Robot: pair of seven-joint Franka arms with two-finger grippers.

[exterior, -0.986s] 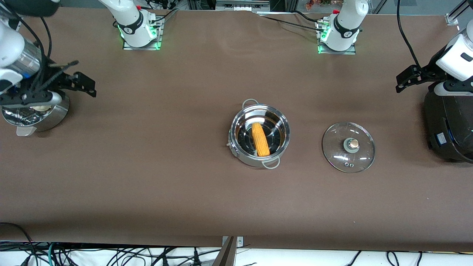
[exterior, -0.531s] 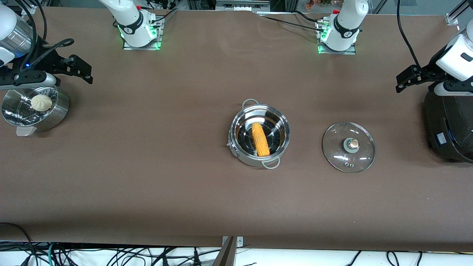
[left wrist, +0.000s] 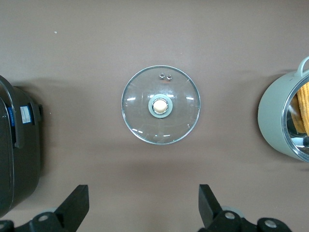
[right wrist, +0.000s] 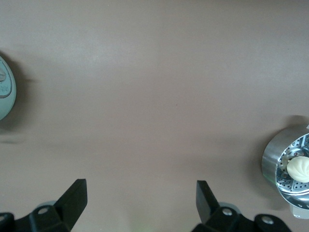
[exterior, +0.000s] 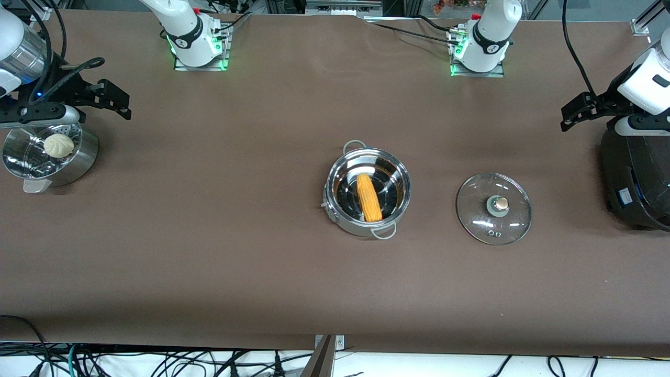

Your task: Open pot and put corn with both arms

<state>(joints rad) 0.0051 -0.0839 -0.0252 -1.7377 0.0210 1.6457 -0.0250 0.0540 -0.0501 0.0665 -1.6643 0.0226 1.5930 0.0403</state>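
while the pot (exterior: 368, 191) sits lidless near the middle of the desk (exterior: 209, 235), the corn (exterior: 368, 197) lies inside it, resting on the pot's bottom with one end toward the front camera. the glass lid (exterior: 493, 208) lies flat on the desk just beside the pot, toward the left arm's end, knob up and apart from the pot.

the left pincer (exterior: 578, 111) hangs in the air at the left arm's end of the desk, beside the big black appliance (exterior: 636, 180), well apart from both lid and pot. in the left wrist view its two fingers (left wrist: 75, 208) stand spread wide with nothing between them, the lid (left wrist: 161, 105) below on the desk and an edge of the pot (left wrist: 285, 121) with a strip of corn (left wrist: 303, 104) at the frame's side.

the right pincer (exterior: 107, 99) is up at the right arm's end of the desk, just beside the steel steamer basket (exterior: 49, 157) that holds a white bun (exterior: 58, 145), well apart from the pot. its fingers (right wrist: 72, 198) also stand wide and empty in the right wrist view, with bare desk under them, the basket (right wrist: 289, 169) off to one side.

neither pincer touches the pot, the lid or the corn.
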